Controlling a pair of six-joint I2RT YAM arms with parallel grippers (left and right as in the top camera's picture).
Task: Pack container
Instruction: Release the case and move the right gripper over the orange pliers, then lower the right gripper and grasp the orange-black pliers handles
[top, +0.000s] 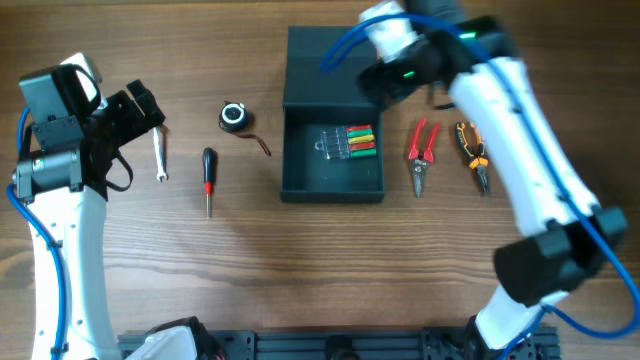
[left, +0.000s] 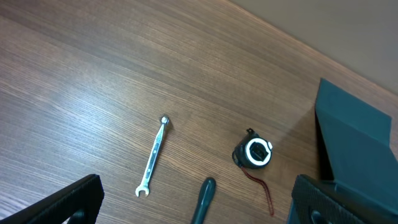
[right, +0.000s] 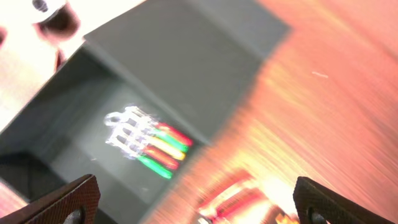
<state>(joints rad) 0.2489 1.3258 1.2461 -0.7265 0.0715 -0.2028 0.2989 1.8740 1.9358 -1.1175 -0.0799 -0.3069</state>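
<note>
From above, the container (top: 330, 185) sits open in the middle of the table (top: 300, 270). Its lid (top: 325, 62) is folded back behind it, and a set of coloured-handled bits (top: 352, 142) is already inside. The right gripper (top: 386, 84) hovers over the box's far right corner. Red pliers (top: 421, 155) and orange-handled pliers (top: 473, 155) lie just beside the box on that side. The left gripper (top: 148, 110) hangs well off to the left, near a wrench (top: 159, 158). A screwdriver (top: 209, 180) and a tape measure (top: 234, 116) lie between it and the box. Through the left wrist camera, the left fingers (left: 71, 200) stand wide apart with nothing between them, and the wrench and tape measure lie on the wood ahead. The right wrist camera is badly smeared, yet the right fingers (right: 65, 202) are plainly spread and empty too, looking down into the box. My worries run as follows. The wrench is thin and lies flat, so the fingers could scrape the table or skid off it. The tape measure's loose cord might snag on the box wall. The pliers, with handles splayed, could catch the rim on the way in. An arm passing too low could also knock the box askew.
</note>
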